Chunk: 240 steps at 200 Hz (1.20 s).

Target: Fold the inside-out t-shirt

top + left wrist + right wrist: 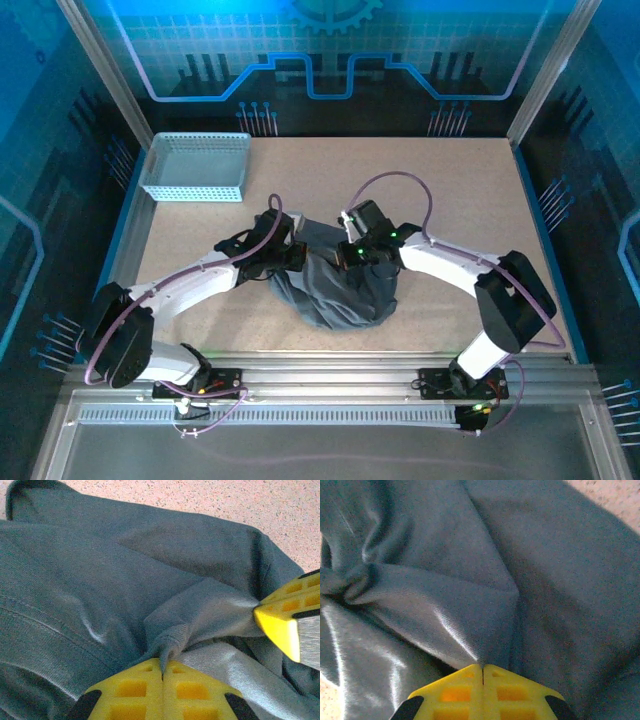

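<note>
The inside-out t-shirt [340, 288] is a dark grey bunched heap on the table's middle, lifted at its top between the two arms. My left gripper [297, 256] meets it from the left. In the left wrist view its yellow pads [145, 690] press together on a pinched ridge of the t-shirt [125, 580]. My right gripper [352, 254] comes in from the right. The right wrist view shows its yellow pads [505, 692] closed on a taut fold of the t-shirt [485, 580]. One yellow finger of the right gripper [287, 617] also grips cloth close beside the left pinch.
A light blue mesh basket [195, 166] stands at the back left of the speckled tabletop [470, 190]. Metal frame posts and blue-lit panels wall the sides and back. The arm bases sit on a rail [330, 385] at the near edge.
</note>
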Tool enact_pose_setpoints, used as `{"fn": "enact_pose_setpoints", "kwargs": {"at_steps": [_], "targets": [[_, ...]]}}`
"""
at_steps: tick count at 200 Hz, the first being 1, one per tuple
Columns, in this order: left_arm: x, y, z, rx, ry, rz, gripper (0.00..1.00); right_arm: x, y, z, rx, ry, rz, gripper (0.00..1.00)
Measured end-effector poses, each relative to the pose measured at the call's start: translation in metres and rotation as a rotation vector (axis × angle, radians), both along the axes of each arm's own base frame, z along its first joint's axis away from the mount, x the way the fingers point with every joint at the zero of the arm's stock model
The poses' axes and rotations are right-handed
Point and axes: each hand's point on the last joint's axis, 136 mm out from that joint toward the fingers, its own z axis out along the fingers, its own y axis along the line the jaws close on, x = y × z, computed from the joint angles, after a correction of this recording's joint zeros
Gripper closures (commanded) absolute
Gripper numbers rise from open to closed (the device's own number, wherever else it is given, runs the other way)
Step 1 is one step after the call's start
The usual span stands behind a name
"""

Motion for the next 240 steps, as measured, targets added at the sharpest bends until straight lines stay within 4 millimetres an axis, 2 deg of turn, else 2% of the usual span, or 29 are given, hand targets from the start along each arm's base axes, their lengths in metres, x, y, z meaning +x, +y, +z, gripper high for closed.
{"fn": "enact_pose_setpoints", "kwargs": {"at_steps": [20, 38, 50, 52, 59, 66, 67, 70, 71, 73, 83, 87, 89, 96, 108, 124, 134, 148, 160, 170, 182, 195, 197, 202, 209, 213, 217, 223, 240], "targets": [[0.006, -0.004, 0.014, -0.009, -0.032, -0.013, 1.0, -0.003, -0.017, 0.026, -0.005, -0.057, -0.036, 1.0], [0.018, -0.015, 0.043, -0.041, -0.088, -0.038, 1.0, -0.007, -0.035, 0.073, 0.021, -0.162, -0.075, 1.0], [0.032, -0.027, 0.076, -0.083, -0.152, -0.056, 1.0, -0.015, -0.048, 0.112, 0.056, -0.241, -0.096, 1.0], [0.035, -0.031, 0.085, -0.096, -0.171, -0.061, 1.0, -0.016, -0.051, 0.124, 0.064, -0.267, -0.1, 1.0], [0.039, -0.035, 0.1, -0.113, -0.194, -0.073, 1.0, -0.021, -0.057, 0.147, 0.084, -0.312, -0.107, 1.0], [0.045, -0.044, 0.128, -0.15, -0.245, -0.092, 1.0, -0.026, -0.064, 0.174, 0.108, -0.365, -0.114, 1.0], [0.046, -0.045, 0.133, -0.157, -0.254, -0.096, 1.0, -0.03, -0.066, 0.186, 0.121, -0.386, -0.113, 1.0], [0.046, -0.047, 0.139, -0.166, -0.265, -0.102, 1.0, -0.031, -0.068, 0.188, 0.117, -0.39, -0.115, 1.0], [0.048, -0.049, 0.147, -0.178, -0.28, -0.107, 0.99, -0.033, -0.069, 0.199, 0.131, -0.412, -0.117, 1.0], [0.048, -0.05, 0.151, -0.184, -0.287, -0.111, 0.99, -0.034, -0.07, 0.202, 0.134, -0.419, -0.117, 1.0], [0.048, -0.06, 0.189, -0.246, -0.358, -0.143, 0.97, -0.049, -0.081, 0.255, 0.198, -0.526, -0.116, 1.0], [0.047, -0.064, 0.205, -0.272, -0.39, -0.162, 0.96, -0.055, -0.084, 0.27, 0.218, -0.557, -0.115, 1.0], [0.046, -0.065, 0.208, -0.278, -0.396, -0.166, 0.95, -0.055, -0.084, 0.27, 0.218, -0.557, -0.115, 1.0], [0.04, -0.07, 0.228, -0.318, -0.441, -0.197, 0.94, -0.069, -0.091, 0.303, 0.261, -0.626, -0.109, 1.0], [0.028, -0.072, 0.257, -0.364, -0.51, -0.234, 0.92, -0.085, -0.099, 0.33, 0.295, -0.685, -0.102, 1.0], [0.025, -0.063, 0.269, -0.365, -0.548, -0.223, 0.91, -0.099, -0.102, 0.351, 0.325, -0.734, -0.09, 1.0], [0.03, -0.056, 0.265, -0.342, -0.549, -0.195, 0.91, -0.098, -0.098, 0.348, 0.319, -0.731, -0.084, 1.0], [0.044, -0.046, 0.243, -0.285, -0.506, -0.141, 0.93, -0.086, -0.086, 0.322, 0.265, -0.68, -0.072, 1.0], [0.061, -0.033, 0.208, -0.212, -0.422, -0.071, 0.93, -0.069, -0.068, 0.289, 0.202, -0.616, -0.057, 1.0], [0.076, -0.021, 0.166, -0.136, -0.324, -0.012, 0.92, -0.053, -0.051, 0.252, 0.129, -0.542, -0.04, 1.0], [0.081, -0.009, 0.121, -0.06, -0.222, 0.03, 0.9, -0.034, -0.033, 0.203, 0.032, -0.445, -0.02, 0.83], [0.07, 0.003, 0.071, 0.011, -0.099, 0.051, 0.88, -0.024, -0.026, 0.163, -0.046, -0.368, -0.008, 0.71], [0.069, 0.004, 0.067, 0.015, -0.088, 0.052, 0.88, -0.022, -0.025, 0.151, -0.062, -0.341, -0.007, 0.69], [0.062, 0.007, 0.052, 0.033, -0.054, 0.053, 0.88, -0.02, -0.024, 0.145, -0.073, -0.33, -0.001, 0.66], [0.053, 0.012, 0.037, 0.053, -0.012, 0.055, 0.87, -0.013, -0.023, 0.125, -0.097, -0.29, -0.004, 0.65], [0.051, 0.013, 0.034, 0.056, -0.004, 0.056, 0.87, -0.012, -0.022, 0.122, -0.098, -0.282, 0.005, 0.64], [0.046, 0.015, 0.026, 0.063, 0.018, 0.061, 0.87, -0.005, -0.023, 0.107, -0.112, -0.248, -0.004, 0.63], [0.042, 0.017, 0.02, 0.066, 0.031, 0.064, 0.87, 0.001, -0.024, 0.097, -0.117, -0.226, -0.012, 0.62], [0.034, 0.02, 0.016, 0.062, 0.044, 0.068, 0.87, 0.015, -0.023, 0.066, -0.133, -0.157, -0.021, 0.55]]}}
